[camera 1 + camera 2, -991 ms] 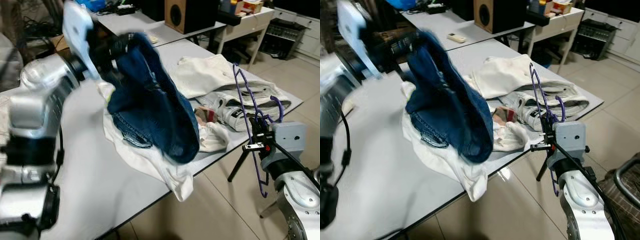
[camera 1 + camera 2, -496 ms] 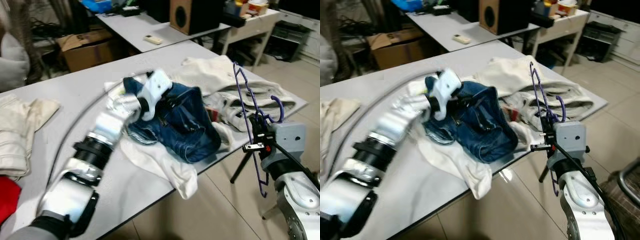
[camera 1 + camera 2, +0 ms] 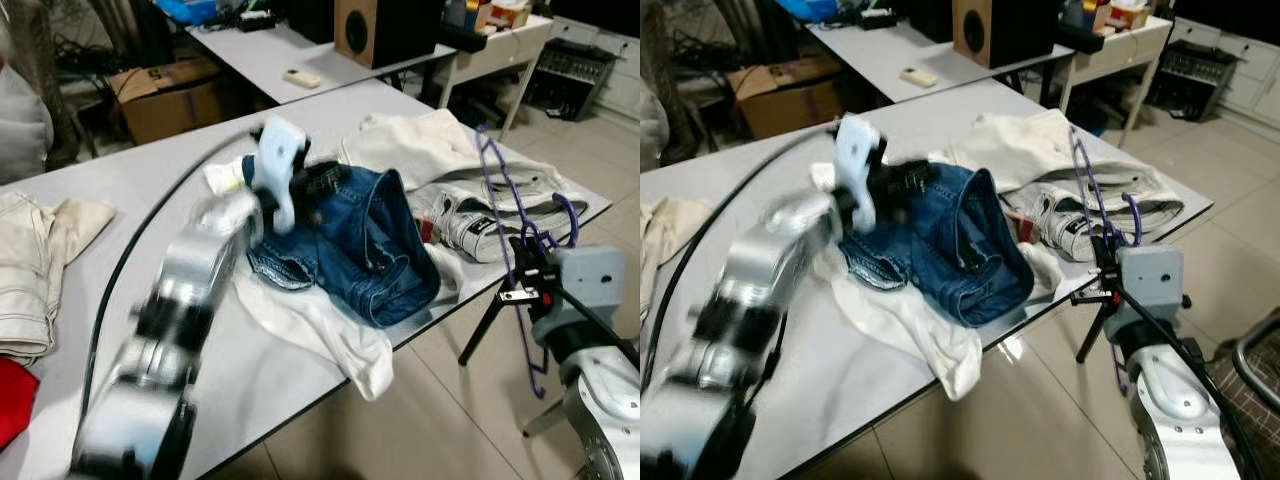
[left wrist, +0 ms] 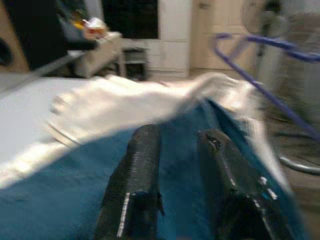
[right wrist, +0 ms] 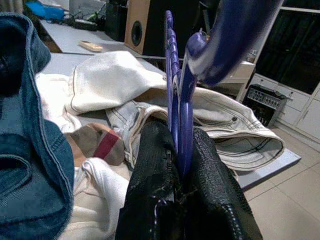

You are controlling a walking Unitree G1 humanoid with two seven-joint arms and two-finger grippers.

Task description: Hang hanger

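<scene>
Nearby, blue jeans (image 3: 370,245), white garments (image 3: 420,145), speaker (image 3: 365,30)

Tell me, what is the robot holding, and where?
The right hand pinches the purple hanger on its plastic frame. The left hand rests over the blue jeans; grip unclear.

Glossy purple hanger (image 5: 176,100), seemingly plastic; matt denim jeans (image 3: 370,240); smooth table (image 3: 150,190).

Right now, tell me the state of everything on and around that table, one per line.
Purple hanger: upright, clamped in right claw, off the table edge.
Blue jeans: crumpled on the table.
Left claw: over the jeans, fingers slightly parted.
White garment: lying crumpled.
Speaker: upright on the far table.
</scene>
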